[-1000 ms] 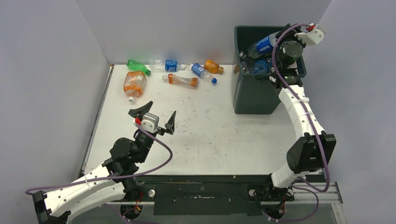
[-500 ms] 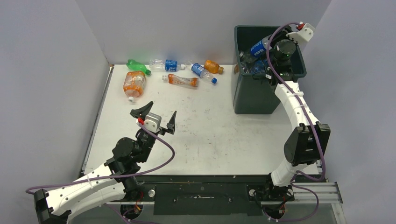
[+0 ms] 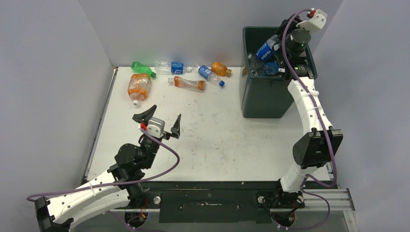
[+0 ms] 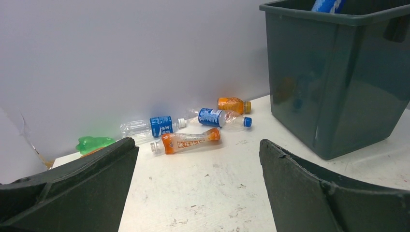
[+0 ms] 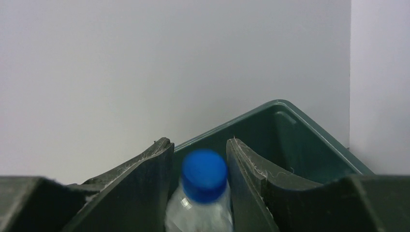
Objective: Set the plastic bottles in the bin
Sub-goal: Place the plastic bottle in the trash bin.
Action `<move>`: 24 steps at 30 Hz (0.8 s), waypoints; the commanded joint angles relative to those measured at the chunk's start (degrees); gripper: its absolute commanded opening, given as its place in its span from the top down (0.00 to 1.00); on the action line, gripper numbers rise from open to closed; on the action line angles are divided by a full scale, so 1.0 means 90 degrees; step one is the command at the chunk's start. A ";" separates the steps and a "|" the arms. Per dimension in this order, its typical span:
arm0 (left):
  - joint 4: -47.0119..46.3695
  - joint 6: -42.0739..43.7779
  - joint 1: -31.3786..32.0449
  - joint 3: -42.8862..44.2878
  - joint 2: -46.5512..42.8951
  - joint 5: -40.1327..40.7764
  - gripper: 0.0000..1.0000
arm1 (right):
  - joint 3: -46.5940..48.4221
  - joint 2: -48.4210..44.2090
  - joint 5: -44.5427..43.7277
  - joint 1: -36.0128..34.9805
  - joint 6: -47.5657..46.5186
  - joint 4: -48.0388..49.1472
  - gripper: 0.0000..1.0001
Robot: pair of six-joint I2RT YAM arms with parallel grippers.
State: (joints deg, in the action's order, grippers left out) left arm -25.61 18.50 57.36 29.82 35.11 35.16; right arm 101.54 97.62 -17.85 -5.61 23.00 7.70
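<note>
The dark green bin (image 3: 263,99) stands at the back right and holds bottles. Over its opening is my right gripper (image 3: 280,41), (image 5: 199,145), its jaws slightly parted around a clear blue-capped bottle (image 5: 205,176) with a blue label (image 3: 267,48); the cap looks blurred. Several plastic bottles lie along the back wall: green (image 3: 142,67), large orange (image 3: 139,86), clear with blue label (image 3: 171,67), clear with orange label (image 3: 189,83), (image 4: 186,140), blue-labelled (image 3: 210,75) and small orange (image 3: 220,68). My left gripper (image 3: 164,118), (image 4: 196,145) hovers open and empty, short of them.
Grey walls close the table on the left, back and right. The bin's wall (image 4: 333,87) rises to the right of my left gripper. The black base rail (image 3: 208,198) runs along the near edge.
The right arm has shifted a little over the bin, and its jaws have loosened around the blue-labelled bottle. The left gripper has barely moved.
</note>
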 commanded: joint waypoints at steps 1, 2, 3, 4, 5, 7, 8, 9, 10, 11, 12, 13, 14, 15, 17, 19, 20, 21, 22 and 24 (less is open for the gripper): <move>-0.0389 0.0074 0.0050 0.0015 -0.0139 0.0068 0.03 | 0.0592 0.0243 0.0434 0.0027 0.0102 -0.0811 0.52; -0.0369 0.0068 0.0051 0.0021 -0.0141 0.0040 0.03 | 0.0638 0.0260 0.0478 0.0027 0.0130 -0.0833 0.50; -0.0341 0.0057 0.0043 0.0025 -0.0144 0.0021 0.03 | 0.0692 0.0286 0.0511 0.0027 0.0159 -0.0983 0.48; -0.0328 0.0045 0.0047 0.0035 -0.0146 -0.0001 0.03 | 0.0757 0.0315 0.0545 0.0027 0.0180 -0.1088 0.44; -0.0316 0.0035 0.0043 0.0036 -0.0142 -0.0015 0.03 | 0.0821 0.0344 0.0557 0.0028 0.0192 -0.1166 0.40; -0.0285 0.0020 0.0050 0.0036 -0.0142 -0.0051 0.03 | 0.0884 0.0342 0.0513 0.0019 0.0219 -0.1245 0.27; -0.0272 0.0015 0.0043 0.0044 -0.0142 -0.0058 0.03 | 0.0864 0.0315 0.0447 0.0015 0.0235 -0.1243 0.22; -0.0263 0.0006 0.0042 0.0045 -0.0147 -0.0065 0.03 | 0.0835 0.0272 0.0415 0.0014 0.0242 -0.1217 0.18; -0.0261 0.0005 0.0047 0.0053 -0.0152 -0.0067 0.03 | 0.0833 0.0239 0.0430 0.0012 0.0238 -0.1205 0.16; -0.0260 0.0005 0.0044 0.0054 -0.0154 -0.0067 0.03 | 0.0845 0.0196 0.0439 0.0001 0.0242 -0.1207 0.15; -0.0260 0.0005 0.0047 0.0055 -0.0155 -0.0067 0.03 | 0.0854 0.0140 0.0466 -0.0008 0.0275 -0.1189 0.14; -0.0260 0.0005 0.0043 0.0048 -0.0156 -0.0061 0.03 | 0.0862 0.0067 0.0514 -0.0016 0.0303 -0.1167 0.14; -0.0260 0.0005 0.0044 0.0050 -0.0159 -0.0058 0.03 | 0.0899 -0.0009 0.0540 -0.0054 0.0314 -0.1137 0.13; -0.0269 0.0005 0.0047 0.0046 -0.0156 -0.0054 0.03 | 0.0954 -0.0070 0.0552 -0.0117 0.0297 -0.1123 0.13; -0.0278 0.0012 0.0045 0.0046 -0.0148 -0.0026 0.03 | 0.1100 -0.0207 0.0562 -0.0307 0.0223 -0.1088 0.13; -0.0290 0.0024 0.0044 0.0036 -0.0132 -0.0011 0.03 | 0.1262 -0.0367 0.0536 -0.0618 0.0049 -0.1078 0.12; -0.0290 0.0032 0.0043 0.0036 -0.0120 0.0003 0.03 | 0.1304 -0.0448 0.0528 -0.0819 -0.0053 -0.1066 0.12; -0.0298 0.0034 0.0047 0.0029 -0.0113 0.0009 0.03 | 0.1277 -0.0559 0.0519 -0.1018 -0.0130 -0.1036 0.12; -0.0307 0.0039 0.0051 0.0026 -0.0104 0.0023 0.03 | 0.1140 -0.0728 0.0539 -0.1203 -0.0182 -0.0947 0.12; -0.0310 0.0051 0.0051 0.0031 -0.0094 0.0083 0.03 | 0.0510 -0.1321 0.0644 -0.1577 -0.0198 -0.0516 0.13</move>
State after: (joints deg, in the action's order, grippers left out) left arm -26.00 18.65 57.45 29.54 34.26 35.31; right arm 109.14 97.14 -13.93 -13.54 23.31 -4.45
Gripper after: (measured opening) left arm 0.968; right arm 0.873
